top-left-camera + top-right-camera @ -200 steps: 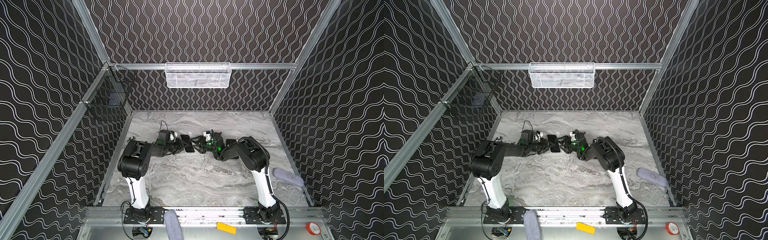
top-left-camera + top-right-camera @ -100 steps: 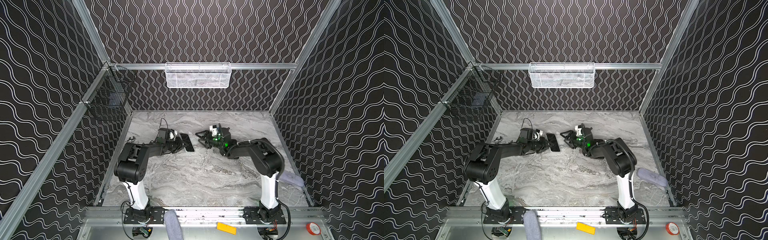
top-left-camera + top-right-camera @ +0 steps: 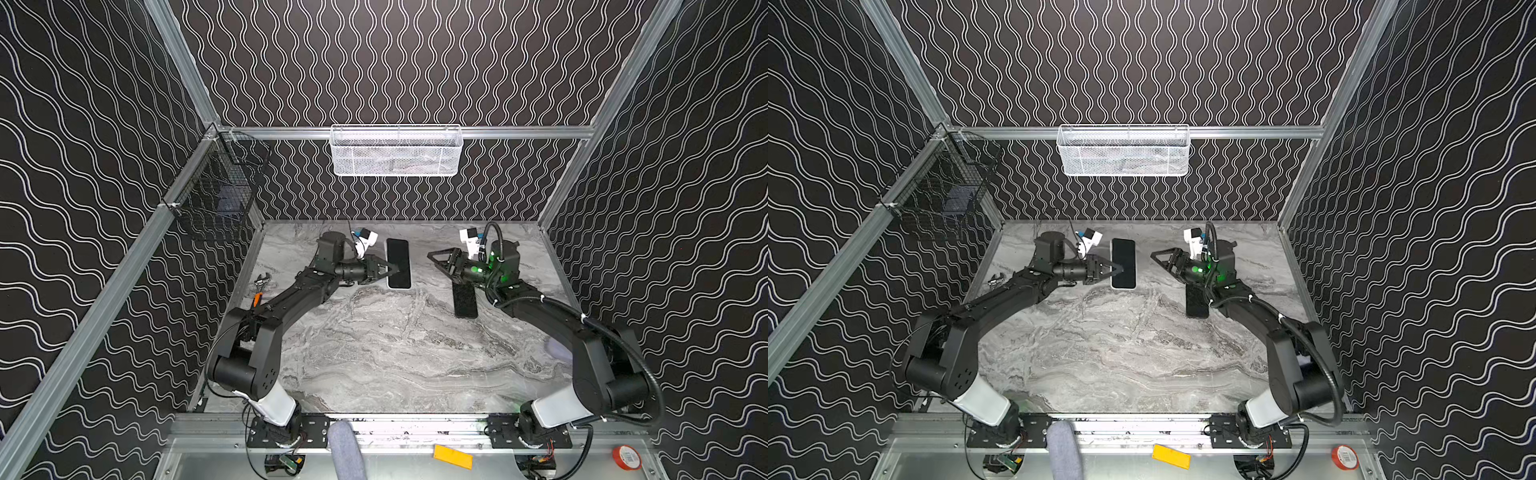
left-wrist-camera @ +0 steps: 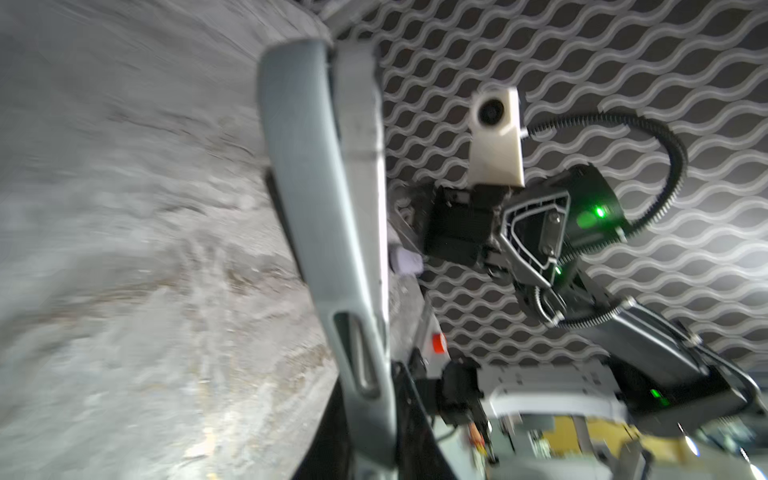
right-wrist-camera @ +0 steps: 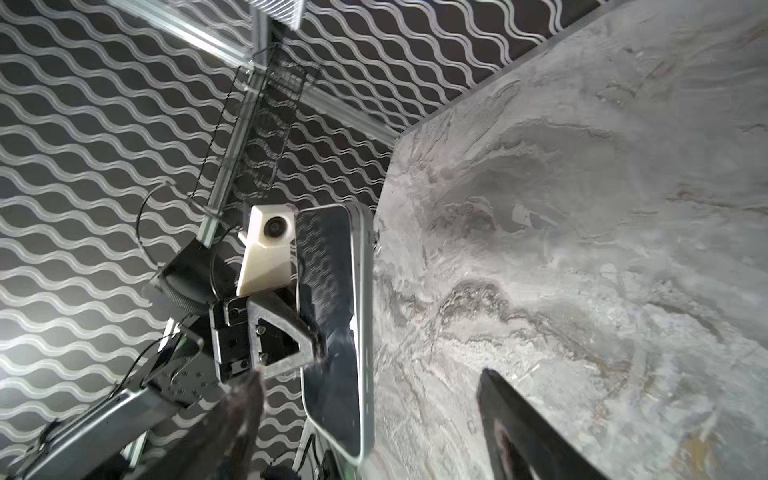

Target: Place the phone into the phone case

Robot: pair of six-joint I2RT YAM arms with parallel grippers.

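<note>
The left gripper point(image 3: 393, 271) was clamped on a long edge of the phone point(image 3: 398, 254), which sat screen-up towards the back of the table point(image 3: 374, 353); whether it touched the surface could not be told. The right gripper point(image 3: 441, 266) hung near it, jaws spread wide and empty. A black phone-like thing lay flat under the right wrist, apart from the phone.

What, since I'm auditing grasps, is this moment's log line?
left gripper: shut on phone | right gripper: open, empty | phone case: around phone
</note>
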